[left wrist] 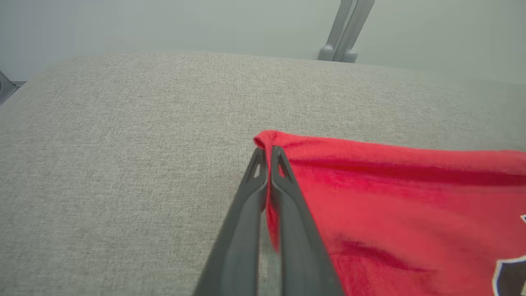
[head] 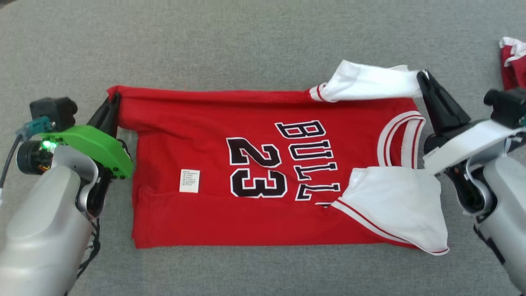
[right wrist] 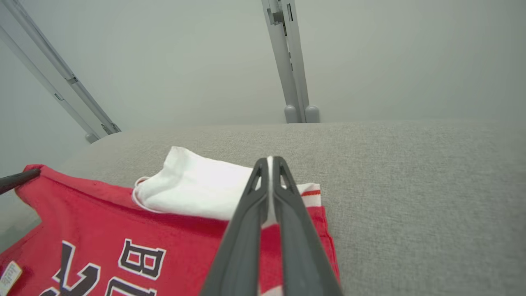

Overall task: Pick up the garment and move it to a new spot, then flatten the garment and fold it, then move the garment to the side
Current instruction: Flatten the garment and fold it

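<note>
- The garment [head: 205, 123], a red jersey with "BULLS" and 23 [head: 257, 166] in black letters edged white, lies spread across the middle of the desk [head: 246, 41], its neck end toward the robot's right.
- The left gripper [head: 115, 98] is clamped shut on the far left corner of the red hem; in the left wrist view red cloth is pinched between the 2 dark fingers.
- The right gripper [head: 421, 76] is closed on the far right end, where the upper white sleeve [head: 370, 84] meets the shoulder; white cloth shows between its fingers in the right wrist view.
- The far edge of the jersey runs nearly straight between the 2 grippers, and the left corner juts out past the rest of the hem.
- The lower white sleeve [head: 398, 201], with red trim, lies folded over the near right part of the jersey.
- A small white label [head: 190, 181] sits on the red cloth near the hem.
- A wide bare stretch of desk lies beyond the far edge, with a narrower band on the near side.
- Another red and white garment [head: 511, 61] lies at the far right, apart from the jersey.
- The desk cover is grey woven fabric with rounded edges; the jersey is soft knit.
- Pale metal posts [right wrist: 287, 61] stand behind the desk.
</note>
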Robot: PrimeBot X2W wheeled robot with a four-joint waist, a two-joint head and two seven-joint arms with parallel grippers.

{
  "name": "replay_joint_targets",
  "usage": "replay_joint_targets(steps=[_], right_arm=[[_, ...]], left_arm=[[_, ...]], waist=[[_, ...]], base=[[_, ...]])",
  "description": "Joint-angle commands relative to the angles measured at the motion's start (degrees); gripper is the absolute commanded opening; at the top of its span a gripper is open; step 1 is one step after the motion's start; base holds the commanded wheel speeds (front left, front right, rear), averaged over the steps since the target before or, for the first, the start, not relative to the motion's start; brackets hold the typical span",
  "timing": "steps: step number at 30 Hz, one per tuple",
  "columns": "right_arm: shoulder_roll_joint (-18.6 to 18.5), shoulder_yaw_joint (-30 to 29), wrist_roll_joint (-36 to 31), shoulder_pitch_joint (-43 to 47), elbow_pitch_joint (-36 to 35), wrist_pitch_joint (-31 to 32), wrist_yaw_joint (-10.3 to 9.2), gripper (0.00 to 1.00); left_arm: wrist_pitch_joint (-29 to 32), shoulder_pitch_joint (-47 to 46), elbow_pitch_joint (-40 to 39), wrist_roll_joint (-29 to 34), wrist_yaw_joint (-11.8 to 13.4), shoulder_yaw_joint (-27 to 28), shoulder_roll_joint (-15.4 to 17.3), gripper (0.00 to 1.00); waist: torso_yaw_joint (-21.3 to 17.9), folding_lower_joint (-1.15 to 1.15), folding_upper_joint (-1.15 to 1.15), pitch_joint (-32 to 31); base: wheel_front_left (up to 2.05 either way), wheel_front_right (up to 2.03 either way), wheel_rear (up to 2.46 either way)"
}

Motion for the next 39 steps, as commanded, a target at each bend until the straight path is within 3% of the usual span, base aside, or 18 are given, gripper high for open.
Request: replay_joint_targets(steps=[1,12,19,20,21,22,23,24,31,39], right_arm=[[1.0,-1.1,-0.6,3.4,-1.5,-0.3,-0.08,0.0],[7.9,-9.7,-3.7,21.8,-9.8,2.7,-0.08,0.0],[11.2,-13.5,-5.1,28.9,-12.5,4.8,-0.08,0.0],[11.5,-13.9,-5.6,29.7,-13.1,4.9,-0.08,0.0],[11.8,-14.2,-6.0,30.4,-13.3,5.3,-0.08,0.13],[12.2,-14.5,-6.4,31.2,-13.8,5.5,-0.08,0.36],[12.5,-14.7,-7.1,31.7,-14.4,5.2,-0.08,0.65],[12.9,-14.9,-7.9,32.3,-14.9,5.1,-0.08,1.0],[15.0,-17.8,-14.0,35.2,-20.7,2.8,-0.08,1.0],[17.7,-23.8,-23.3,36.8,-26.1,4.7,-0.08,1.0]], left_arm=[[-0.5,2.5,-1.7,-0.5,0.9,0.3,0.9,0.0],[-3.7,20.0,-19.1,-0.8,9.1,0.9,4.6,0.0],[-3.3,27.8,-25.0,-2.6,12.7,1.3,5.5,0.01],[-3.6,28.5,-25.5,-2.7,13.5,1.6,5.5,0.83],[-3.8,28.9,-25.8,-2.6,13.9,1.8,5.6,1.0],[-4.0,29.7,-26.1,-2.6,14.3,1.9,5.7,1.0],[-4.3,30.2,-26.3,-2.5,14.7,2.1,5.6,1.0],[-4.7,30.7,-26.5,-2.2,15.5,2.4,5.6,1.0],[-7.1,34.7,-31.5,3.0,20.9,6.5,4.4,1.0],[-7.1,38.2,-40.1,12.8,23.9,10.2,1.5,1.0]], waist=[[-2.7,0.0,0.0,-3.0],[-4.0,0.0,0.0,-5.2],[-4.1,0.0,0.0,-6.5],[-4.1,0.0,0.0,-6.6],[-4.2,0.0,0.0,-6.7],[-4.2,0.0,0.0,-6.9],[-4.3,0.0,0.0,-7.1],[-4.4,0.0,0.0,-7.4],[-5.0,0.0,0.0,-9.7],[-5.3,0.0,0.0,-12.4]], base=[[0.0,0.0,0.0],[0.0,0.0,0.0],[0.0,0.0,0.0],[0.0,0.0,0.0],[0.0,0.0,0.0],[0.0,0.0,0.0],[0.0,0.0,0.0],[0.0,0.0,0.0],[0.0,0.0,0.0],[0.0,0.0,0.0]])
